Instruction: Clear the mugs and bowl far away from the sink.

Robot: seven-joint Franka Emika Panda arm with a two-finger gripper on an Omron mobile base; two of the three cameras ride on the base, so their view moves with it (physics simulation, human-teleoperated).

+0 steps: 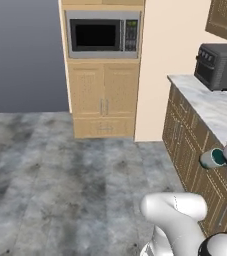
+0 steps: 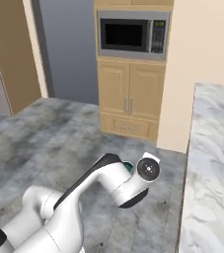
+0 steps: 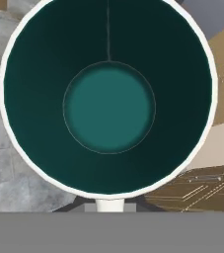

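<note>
Gripper (image 1: 225,159) clamped on the teal mug (image 1: 213,158), carried on its side in the air, mouth facing the wrist camera, just off the marble counter (image 1: 220,111) edge above the lower cabinets (image 1: 195,150). Hand view looks straight into the mug's mouth. Toaster oven (image 1: 219,66) sits farther back on the counter; microwave (image 1: 103,34) is in the tall cabinet beyond.
</note>
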